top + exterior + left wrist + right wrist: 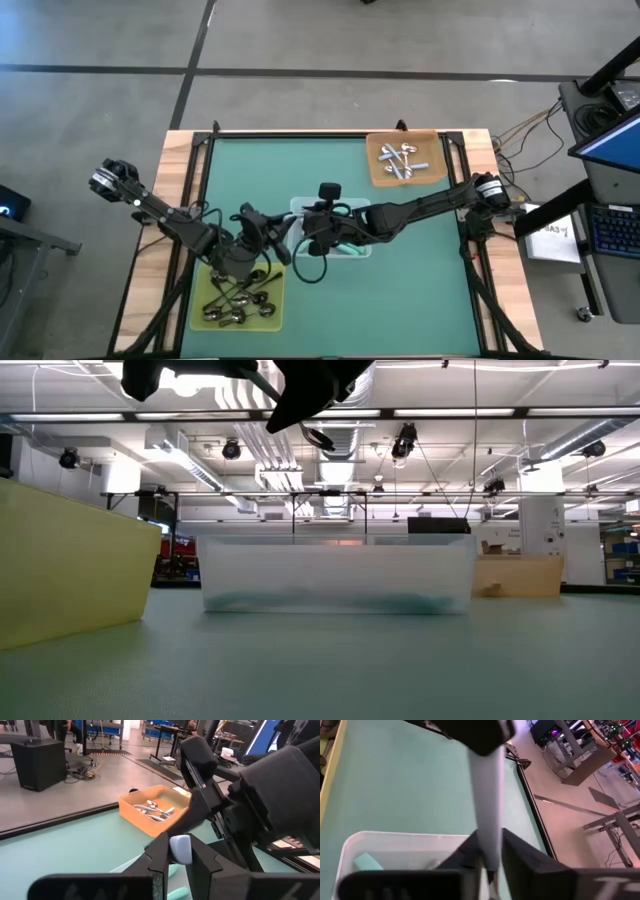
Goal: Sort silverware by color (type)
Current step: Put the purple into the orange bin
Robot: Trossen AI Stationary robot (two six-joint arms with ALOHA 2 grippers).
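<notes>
Handover over the clear tray - both arms meet just above its near-left rim.

Left gripper: closed down tight on the end of a pale utensil. The long handle hangs from it towards the tray.

Right gripper: set around the lower part of that same handle, directly above the clear tray. Cannot tell if it has clamped yet or only brackets the handle.

Other silverware: a teal-handled piece lies inside the clear tray. Pieces with pale blue-grey handles lie in the orange tray, well beyond the clear tray to the right. Dark spoons lie in the yellow-green tray, just beside its near-left corner.

Risks, as I judge them:
- If the left lets go before the right has a firm hold, the pale utensil drops into the clear tray - the wrong kind for it, since teal handles are there.
- The handle looks smooth and narrow; an off-centre pinch could let it pivot or slip.
- The two grippers are crowded and could knock each other on parting.
</notes>
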